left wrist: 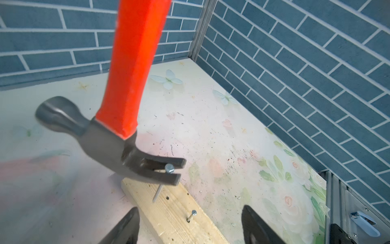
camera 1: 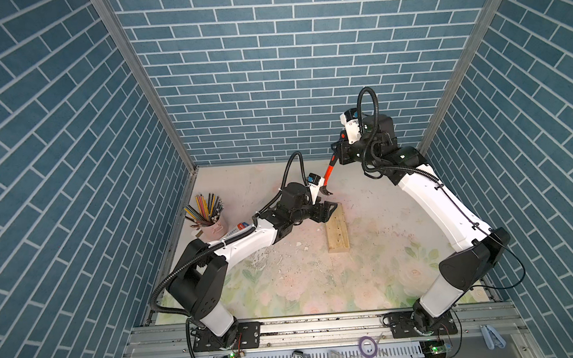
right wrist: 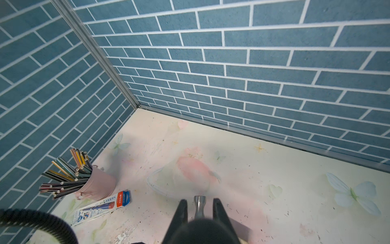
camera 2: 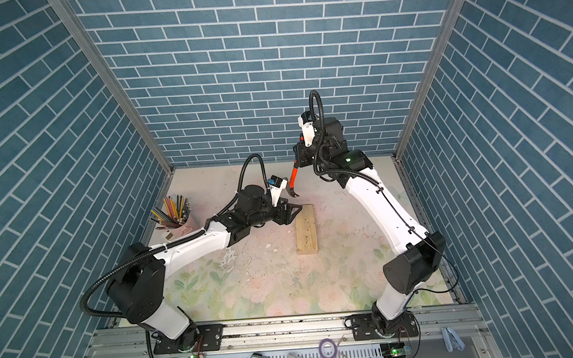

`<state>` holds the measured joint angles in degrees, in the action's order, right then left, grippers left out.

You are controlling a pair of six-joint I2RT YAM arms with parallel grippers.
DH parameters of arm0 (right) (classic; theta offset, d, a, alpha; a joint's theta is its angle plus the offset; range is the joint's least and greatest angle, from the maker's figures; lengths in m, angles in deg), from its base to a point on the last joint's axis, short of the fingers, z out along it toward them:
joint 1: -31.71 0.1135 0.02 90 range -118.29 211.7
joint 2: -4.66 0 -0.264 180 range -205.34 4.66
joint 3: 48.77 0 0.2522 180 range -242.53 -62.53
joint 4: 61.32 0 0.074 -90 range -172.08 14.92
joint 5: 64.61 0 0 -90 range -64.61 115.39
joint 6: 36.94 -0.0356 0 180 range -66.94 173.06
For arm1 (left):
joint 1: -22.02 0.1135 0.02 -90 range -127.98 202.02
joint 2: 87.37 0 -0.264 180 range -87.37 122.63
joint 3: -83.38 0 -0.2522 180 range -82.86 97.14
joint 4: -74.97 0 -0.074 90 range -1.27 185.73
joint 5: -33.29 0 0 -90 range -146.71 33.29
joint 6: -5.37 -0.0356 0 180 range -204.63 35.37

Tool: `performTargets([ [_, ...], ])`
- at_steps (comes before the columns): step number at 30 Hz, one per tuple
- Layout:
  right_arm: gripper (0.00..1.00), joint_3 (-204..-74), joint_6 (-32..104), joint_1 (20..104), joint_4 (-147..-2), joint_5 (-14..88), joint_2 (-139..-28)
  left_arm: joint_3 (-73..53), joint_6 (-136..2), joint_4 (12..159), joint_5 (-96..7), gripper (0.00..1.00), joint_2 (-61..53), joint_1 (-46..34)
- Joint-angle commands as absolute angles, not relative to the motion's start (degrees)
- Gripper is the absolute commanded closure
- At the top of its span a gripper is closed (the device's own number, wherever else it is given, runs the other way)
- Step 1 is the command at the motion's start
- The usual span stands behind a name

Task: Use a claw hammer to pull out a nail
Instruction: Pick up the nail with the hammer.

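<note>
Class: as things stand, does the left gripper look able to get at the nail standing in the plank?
Probably yes: the left gripper is open, the nail stands just ahead between its fingers, and the hammer hangs to one side, not between.

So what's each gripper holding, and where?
The right gripper holds the claw hammer by its black handle end; the left gripper is open, holding nothing.
</note>
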<state>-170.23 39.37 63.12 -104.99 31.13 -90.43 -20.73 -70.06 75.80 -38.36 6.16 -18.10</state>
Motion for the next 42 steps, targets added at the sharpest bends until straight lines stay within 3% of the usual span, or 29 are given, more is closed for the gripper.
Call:
performTargets([
  [1,1.00,-173.17,37.77,62.98,-100.51,32.04,-86.50,-19.59,-72.65,73.89,-37.02,0.23,7.65,-18.16],
  [20,1.00,-173.53,38.03,63.04,-99.94,33.08,-83.93,-17.20,-71.60,71.35,-35.09,0.29,10.45,-16.83],
  [27,1.00,-173.20,37.86,62.99,-99.98,33.64,-83.10,-17.20,-69.91,69.33,-34.82,0.38,10.54,-16.64],
  [30,1.00,-172.37,37.68,63.01,-99.39,33.66,-82.42,-17.01,-69.26,69.02,-34.76,0.47,10.80,-16.65],
  [42,1.00,-170.85,37.59,62.98,-98.73,33.10,-81.42,-17.64,-68.20,68.89,-35.82,0.97,9.71,-16.73],
])
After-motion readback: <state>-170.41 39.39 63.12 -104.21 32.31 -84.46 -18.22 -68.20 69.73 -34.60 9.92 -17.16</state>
